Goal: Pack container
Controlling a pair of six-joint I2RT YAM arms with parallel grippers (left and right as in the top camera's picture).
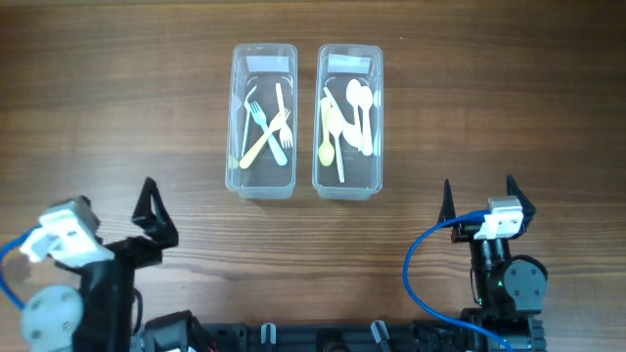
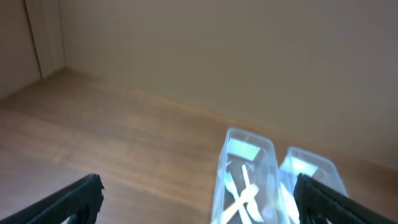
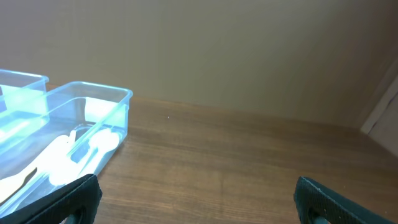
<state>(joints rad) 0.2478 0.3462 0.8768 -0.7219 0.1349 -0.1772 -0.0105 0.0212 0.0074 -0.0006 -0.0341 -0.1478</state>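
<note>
Bench [image 1: 98, 98]: brown wood grain, on which all items are carried.

Left tool [image 1: 156, 217]: located at the near left corner of the bench. Its jaws are spread wide, with nothing gripped; in the left wrist view the two dark fingers [image 2: 74, 199] are seen at the lower corners of the frame. It is kept well apart from both containers.

Left container [image 1: 236, 117]: a clear, oblong plastic tub, stood on the bench left of centre, open at the top. Forks [image 1: 266, 127] are held inside, white and cream, laid crossed over one another.

Right container [image 1: 380, 117]: a matching clear tub, placed just beside the first with a narrow gap between, long sides parallel. Spoons [image 1: 360, 103] are held inside, white ones with one yellow; a further pale piece is lodged among them, its kind not to be told.

Right tool [image 1: 479, 191]: located at the near right corner of the bench, pointed straight ahead, to the right of the tubs. Its jaws are likewise parted fully, and nothing is gripped. A blue cable [image 1: 421, 264] is looped at the left of its arm.
</note>
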